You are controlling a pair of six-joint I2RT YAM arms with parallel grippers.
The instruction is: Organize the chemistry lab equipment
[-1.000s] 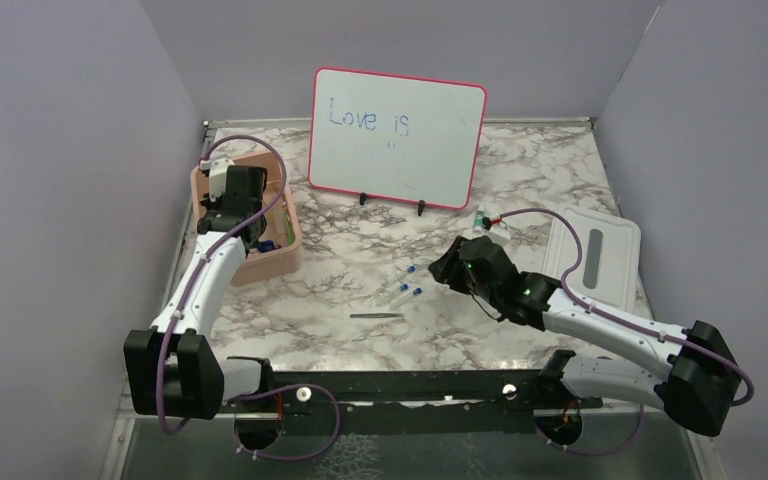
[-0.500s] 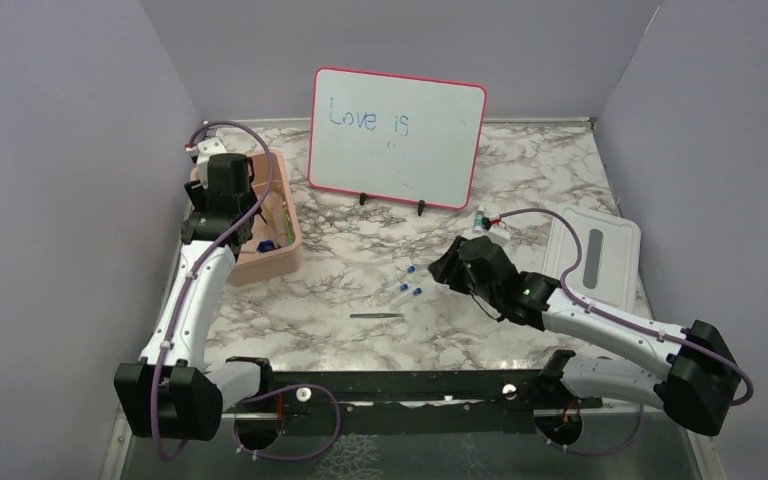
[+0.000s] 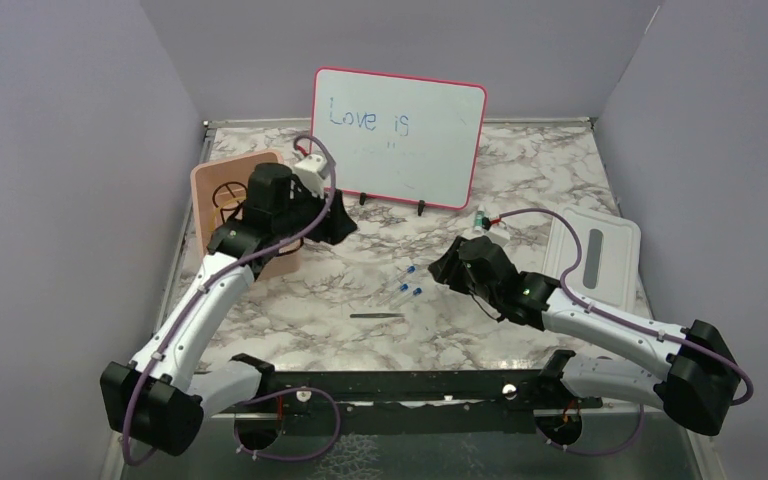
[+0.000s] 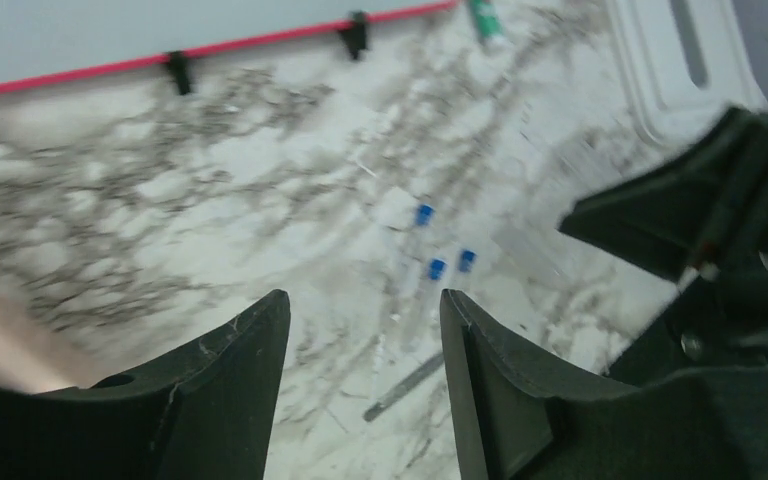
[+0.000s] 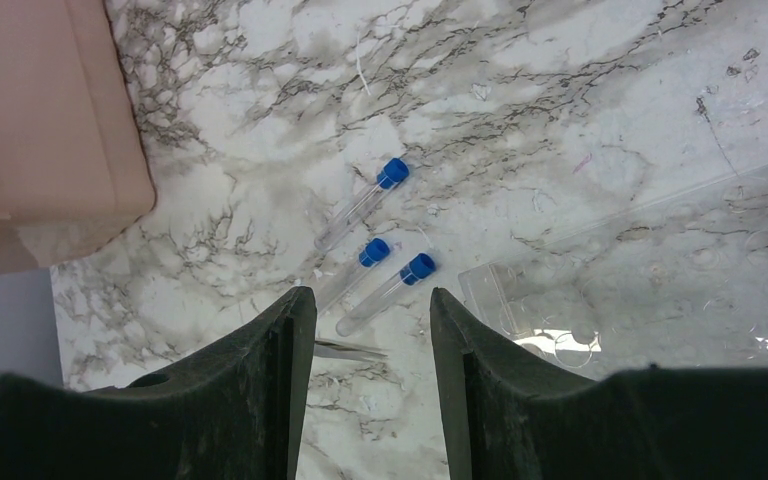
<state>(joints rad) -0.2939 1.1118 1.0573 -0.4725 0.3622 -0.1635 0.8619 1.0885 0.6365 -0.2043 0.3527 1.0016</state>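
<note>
1. The three blue-capped tubes [image 5: 360,262] lie close together near the middle of the counter [image 3: 540,160], caps pointing toward the far right corner. A thin dark rod [image 3: 377,316] lies just beside them on the near-edge side.
2. The tubes look light, rigid and smooth-walled. Being round, they will probably roll or squirt out of a careless pinch.
3. The best hold is likely across the middle of one barrel, with the fingers square to its length and only a gentle squeeze.
4. The rod looks stiff and lies flat, so it probably needs fingertips pressed right down onto the counter.
5. The left end effector [image 4: 360,310] is spread wide and empty, hanging between the pink bin [image 3: 210,175] at the left edge and the tubes.
6. The right end effector [image 5: 368,300] is also wide and empty, poised over the tubes from the right-edge side.
7. Only the right wrist view shows the clear tray [image 5: 660,270] just beside the tubes, and it also gives each tube's angle.
8. Only the top view shows the black wire ring [image 3: 226,193] inside the bin, while the left wrist view is too blurred for fine detail
</note>
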